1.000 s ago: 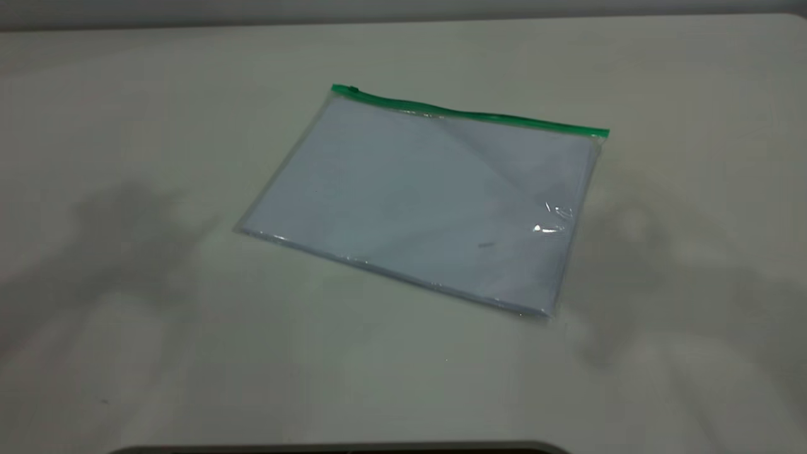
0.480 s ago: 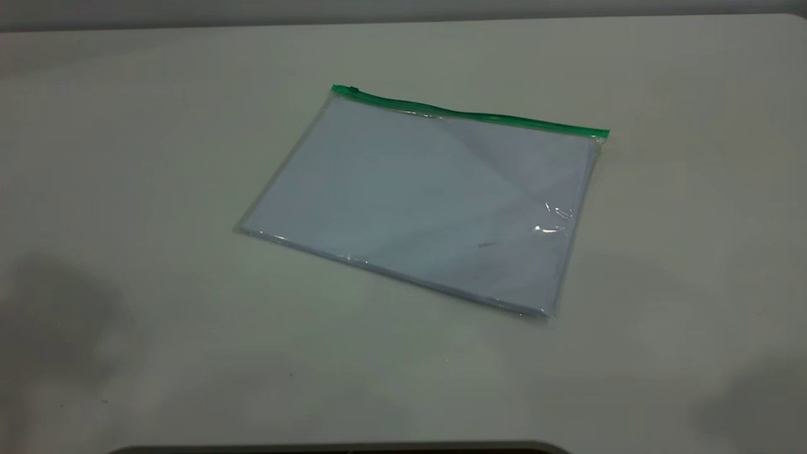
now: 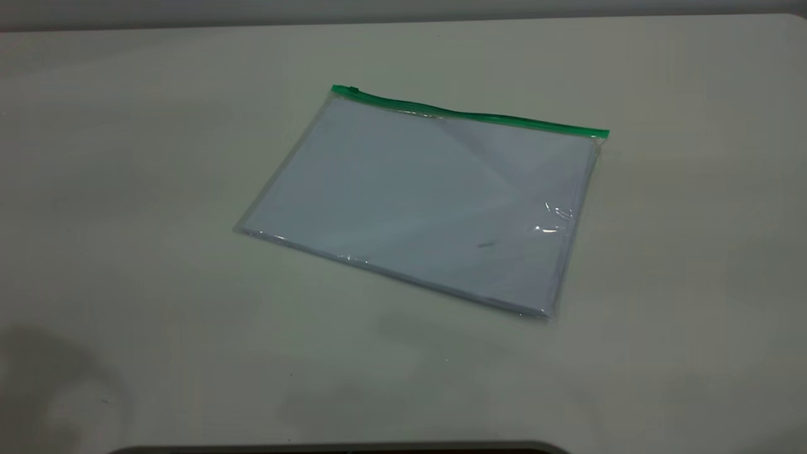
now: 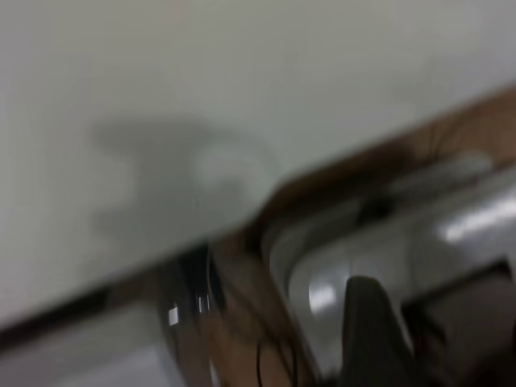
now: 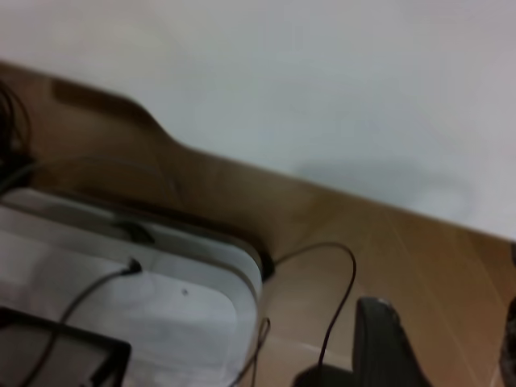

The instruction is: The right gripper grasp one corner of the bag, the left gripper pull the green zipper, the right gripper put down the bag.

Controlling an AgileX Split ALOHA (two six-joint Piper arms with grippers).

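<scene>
Pale table (image 3: 157, 189) still has arm shadows on it — both arms pulled back, off exterior view. Flat clear-plastic bag (image 3: 422, 202) lies centre; green zipper (image 3: 470, 115) on far edge. Left gripper (image 4: 375, 330), right gripper (image 5: 387, 343) past table edge, finger opening indiscernible — holding nothing; task looks finished or unstarted.

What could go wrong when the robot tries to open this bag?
The bag lies flat on the table, so pinching a corner may be hard and the claw could just slide it away. The green zipper has a tiny slider at its far left end, which is easy to miss or slip off.
</scene>
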